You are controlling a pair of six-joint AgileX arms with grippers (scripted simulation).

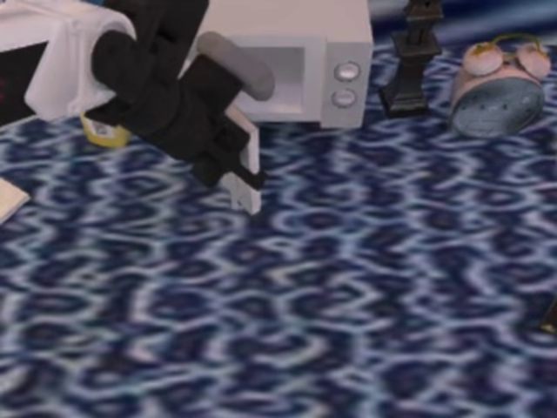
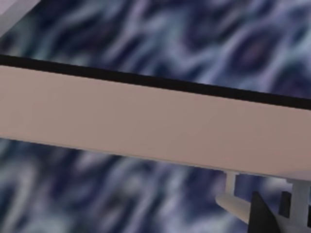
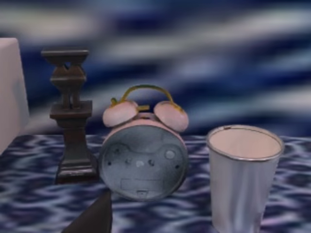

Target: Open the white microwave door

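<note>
The white microwave [image 1: 296,61] sits at the far edge of the table [image 1: 365,296], left of centre in the top view, its knob panel on its right and the cavity showing open behind the arm. The door [image 1: 248,165] is swung out toward the near side, standing nearly edge-on, its long axis running from the oven's front-left corner out over the table. In the left wrist view the door's broad pale edge [image 2: 146,121] crosses just ahead of the camera. The left gripper [image 1: 233,170] sits at the door's outer end, touching or clasping it, though I cannot tell how far its fingers are parted. The right arm is parked off to the right, facing a pink alarm clock [image 3: 143,155], well apart from the oven.
</note>
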